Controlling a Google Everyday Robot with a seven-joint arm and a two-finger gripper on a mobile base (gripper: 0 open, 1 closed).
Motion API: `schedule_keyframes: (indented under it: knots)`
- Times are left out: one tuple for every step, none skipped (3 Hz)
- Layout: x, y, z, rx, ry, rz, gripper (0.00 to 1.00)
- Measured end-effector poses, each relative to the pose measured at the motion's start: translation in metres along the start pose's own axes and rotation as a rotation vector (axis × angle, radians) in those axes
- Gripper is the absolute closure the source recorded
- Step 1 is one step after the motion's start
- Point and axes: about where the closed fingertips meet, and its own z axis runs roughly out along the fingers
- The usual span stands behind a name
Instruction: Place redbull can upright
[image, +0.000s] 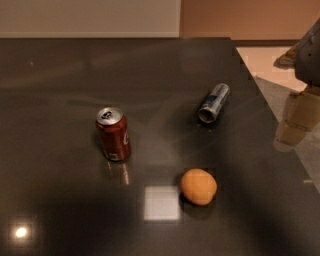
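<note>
The redbull can (214, 103) is a slim silver-and-blue can. It lies on its side on the dark table (60, 100), right of centre, with its open end toward the front. My gripper (295, 122) hangs at the right edge of the view, over the table's right edge. It is well to the right of the can, apart from it, and holds nothing that I can see.
A red soda can (114, 134) stands upright left of centre. An orange (199, 186) sits near the front, below the redbull can. The table's right edge runs diagonally past the gripper, with pale floor (265, 65) beyond it.
</note>
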Motion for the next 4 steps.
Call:
schedule_keyframes:
  knots:
    - [-0.001,-0.002,-0.001,0.001,-0.007,0.006,0.00]
    - [-0.001,-0.014,0.003,-0.015,0.019,0.079,0.00]
    - [0.005,-0.042,0.015,-0.023,0.049,0.260,0.00]
    - [0.008,-0.058,0.021,-0.022,0.061,0.377,0.00]
